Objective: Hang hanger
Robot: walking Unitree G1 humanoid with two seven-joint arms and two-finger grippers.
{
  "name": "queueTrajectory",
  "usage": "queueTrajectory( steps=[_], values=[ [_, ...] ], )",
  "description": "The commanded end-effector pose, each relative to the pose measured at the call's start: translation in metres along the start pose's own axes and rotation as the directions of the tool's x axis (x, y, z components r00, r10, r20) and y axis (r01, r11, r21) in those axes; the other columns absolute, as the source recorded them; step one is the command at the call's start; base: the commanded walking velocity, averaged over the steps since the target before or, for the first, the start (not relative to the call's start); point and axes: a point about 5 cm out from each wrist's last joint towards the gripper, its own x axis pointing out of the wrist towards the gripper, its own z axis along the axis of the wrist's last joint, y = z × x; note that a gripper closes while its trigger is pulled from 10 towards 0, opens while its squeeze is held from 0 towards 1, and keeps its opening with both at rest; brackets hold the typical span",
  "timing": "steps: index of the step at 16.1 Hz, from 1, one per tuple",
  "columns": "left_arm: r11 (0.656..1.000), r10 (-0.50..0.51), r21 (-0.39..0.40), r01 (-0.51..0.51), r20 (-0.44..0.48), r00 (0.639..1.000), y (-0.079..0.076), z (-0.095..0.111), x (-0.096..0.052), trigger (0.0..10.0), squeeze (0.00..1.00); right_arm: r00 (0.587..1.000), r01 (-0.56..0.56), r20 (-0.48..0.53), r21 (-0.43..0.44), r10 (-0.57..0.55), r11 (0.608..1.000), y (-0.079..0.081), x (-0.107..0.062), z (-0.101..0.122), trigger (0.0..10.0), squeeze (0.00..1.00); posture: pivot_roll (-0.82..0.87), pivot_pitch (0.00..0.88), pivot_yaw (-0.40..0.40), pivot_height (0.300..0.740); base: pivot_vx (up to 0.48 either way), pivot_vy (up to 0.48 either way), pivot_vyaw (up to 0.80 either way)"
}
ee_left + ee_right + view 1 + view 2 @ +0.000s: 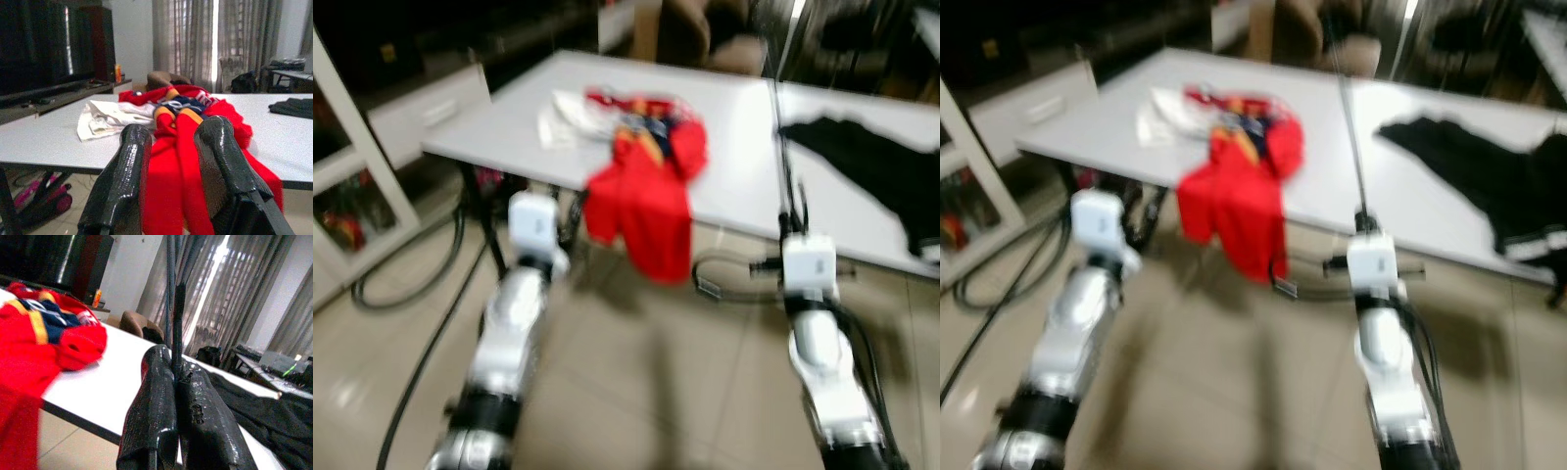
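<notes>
Left eye view: blurred, so we judge we are walking. The white table (pixel 744 166) spans the upper half of the frame, a red garment (pixel 646 196) spilling over its near edge at centre, a white cloth (pixel 563 117) to its upper left, a black garment (pixel 871 166) at upper right. Our right pincer (pixel 787 217) at centre right carries a thin dark rod, which we take for the hanger (pixel 779 147), rising to the top of the frame.

Right eye view: same scene; left arm at lower left, right arm at lower right.

Left wrist view: our left pincer (pixel 171 142) is spread and holds nothing; the red garment lies between and beyond its fingers.

Right wrist view: fingers pressed together, pinching the hanger's stem at upper centre.

Step in hand: we judge we are carrying the hanger, with hanging not yet begun.

Next move: we see no rail; finding one comes first, keeping the pinch firm.
</notes>
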Motion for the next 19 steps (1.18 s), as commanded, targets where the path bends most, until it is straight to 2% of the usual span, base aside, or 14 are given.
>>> queueTrajectory(
  steps=[1, 5, 6, 7, 8, 9, 10, 11, 12, 14, 15, 16, 17, 19],
  values=[
    [0.999, -0.032, -0.006, 0.032, 0.038, 0.999, -0.01, 0.006, 0.0, 10.0, 0.0, 1.0, 0.008, -0.002, -0.01, -0.008, 1.0, -0.006, 0.001, -0.002, 0.0, 0.0, -0.13, 0.0, 0.039, 0.74, 0.0, -0.48, 0.0],
    [0.999, -0.034, -0.008, 0.034, 0.026, 0.999, -0.012, 0.002, -0.005, 10.0, 0.0, 0.999, -0.027, -0.026, 0.005, 0.028, 1.0, -0.001, 0.003, -0.007, 0.0, 0.0, -0.13, 0.0, 0.03, 0.74, 0.0, -0.48, 0.0],
    [0.999, -0.032, -0.006, 0.032, 0.021, 0.999, -0.011, 0.001, -0.006, 10.0, 0.0, 0.997, -0.048, -0.06, 0.056, 0.052, 0.997, 0.001, 0.003, -0.011, 0.0, 0.0, -0.13, 0.0, 0.031, 0.74, 0.0, -0.48, 0.0],
    [1.0, -0.031, -0.001, 0.031, 0.012, 0.999, -0.011, -0.001, -0.007, 10.0, 0.0, 0.989, -0.082, -0.113, 0.149, 0.1, 0.985, 0.005, 0.002, -0.016, 0.0, 0.0, -0.13, 0.0, 0.034, 0.74, 0.0, -0.48, 0.0],
    [1.0, -0.03, 0.005, 0.03, -0.011, 0.999, -0.01, -0.004, -0.01, 10.0, 0.0, 0.959, -0.183, -0.169, 0.253, 0.229, 0.95, 0.011, 0.002, -0.021, 0.0, 0.0, -0.13, 0.0, 0.041, 0.74, 0.0, -0.48, 0.0],
    [0.999, -0.029, 0.021, 0.03, -0.059, 0.998, -0.006, -0.011, -0.014, 10.0, 0.0, 0.88, -0.348, -0.184, 0.377, 0.438, 0.858, 0.013, -0.002, -0.021, 0.0, 0.0, -0.13, 0.0, 0.048, 0.74, 0.0, 0.0, 0.0],
    [0.999, -0.024, 0.027, 0.026, -0.071, 0.997, -0.004, -0.013, -0.015, 10.0, 0.0, 0.843, -0.404, -0.179, 0.41, 0.507, 0.818, 0.013, -0.004, -0.019, 0.0, 0.0, -0.13, 0.0, 0.051, 0.74, 0.0, 0.0, 0.0],
    [0.999, -0.015, 0.044, 0.021, -0.121, 0.992, 0.002, -0.022, -0.017, 10.0, 0.0, 0.761, -0.516, -0.152, 0.449, 0.631, 0.73, 0.001, -0.009, -0.013, 0.0, 0.0, -0.14, 0.0, 0.052, 0.74, 0.0, 0.0, 0.0],
    [1.0, 0.005, 0.028, -0.001, -0.151, 0.989, 0.006, -0.028, -0.017, 10.0, 0.0, 0.682, -0.597, -0.122, 0.477, 0.721, 0.646, -0.006, -0.016, -0.007, 0.0, 0.0, -0.14, 0.0, 0.052, 0.74, 0.0, 0.0, 0.0],
    [1.0, 0.014, 0.022, -0.011, -0.145, 0.989, 0.005, -0.027, -0.013, 10.0, 0.0, 0.608, -0.65, -0.076, 0.524, 0.791, 0.55, -0.014, -0.018, 0.001, 0.0, 0.0, -0.13, 0.0, 0.045, 0.74, 0.0, 0.0, 0.0],
    [1.0, 0.014, 0.022, -0.011, -0.146, 0.989, 0.006, -0.028, -0.013, 10.0, 0.0, 0.528, -0.703, -0.069, 0.524, 0.846, 0.481, -0.013, -0.023, 0.003, 0.0, 0.0, -0.13, 0.0, 0.038, 0.74, 0.0, 0.0, 0.0],
    [0.999, 0.014, 0.03, -0.01, -0.152, 0.988, 0.007, -0.031, -0.013, 10.0, 0.0, 0.488, -0.733, -0.097, 0.495, 0.868, 0.467, -0.013, -0.026, 0.0, 0.0, 0.0, -0.13, 0.0, 0.035, 0.74, 0.0, 0.0, 0.0],
    [0.996, 0.028, 0.083, -0.01, -0.217, 0.976, 0.015, -0.043, -0.014, 10.0, 0.0, 0.412, -0.786, -0.187, 0.423, 0.892, 0.452, -0.013, -0.03, -0.011, 0.0, 0.0, -0.13, 0.0, 0.028, 0.74, 0.0, 0.0, 0.0],
    [0.995, 0.075, 0.077, -0.057, -0.255, 0.964, 0.031, -0.05, -0.014, 10.0, 0.0, 0.495, -0.712, -0.195, 0.468, 0.847, 0.523, -0.012, -0.016, -0.012, 0.0, 0.0, -0.12, 0.0, 0.021, 0.74, 0.0, 0.0, 0.0]
  ],
)
